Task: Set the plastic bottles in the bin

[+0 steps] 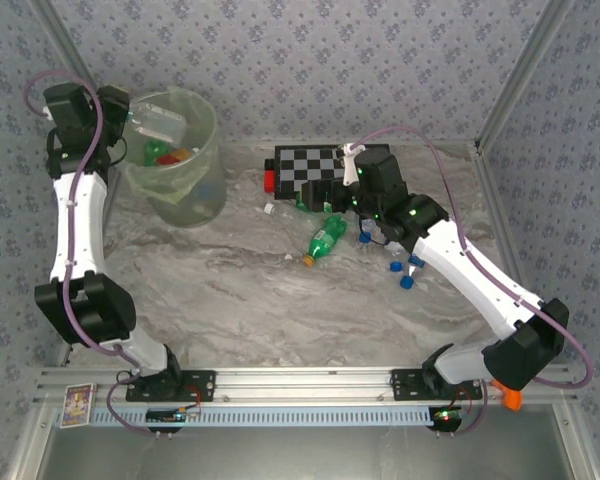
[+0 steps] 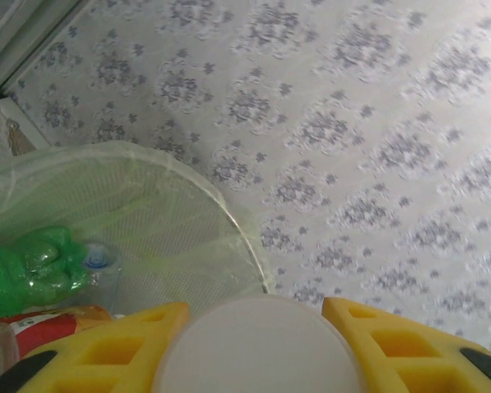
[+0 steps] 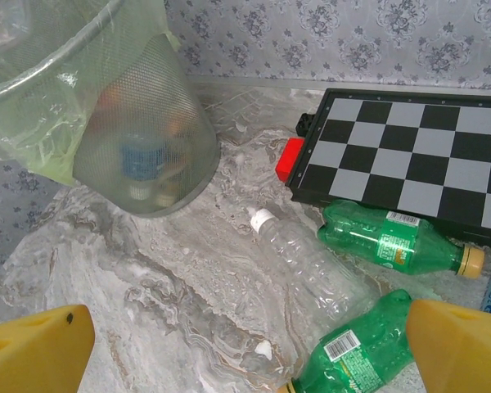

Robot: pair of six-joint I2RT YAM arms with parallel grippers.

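Note:
My left gripper (image 1: 128,122) (image 2: 254,306) hangs over the bin (image 1: 180,165) (image 2: 229,219), shut on a clear plastic bottle (image 1: 160,122) whose round white end (image 2: 258,348) sits between the yellow fingers. Inside the bin lie a green bottle (image 2: 33,270) and a red-labelled one (image 2: 41,327). My right gripper (image 1: 358,200) (image 3: 250,311) stands open above the table, nothing between its fingers. Below it lie a clear bottle with a white cap (image 3: 311,262) and two green bottles (image 3: 389,241) (image 3: 360,352). One green bottle (image 1: 325,240) lies mid-table.
A black-and-white checkerboard (image 1: 325,165) (image 3: 409,147) with a red block (image 3: 290,157) at its corner stands at the back. Bottles with blue caps (image 1: 402,268) lie under the right arm. Patterned walls close in the back and both sides.

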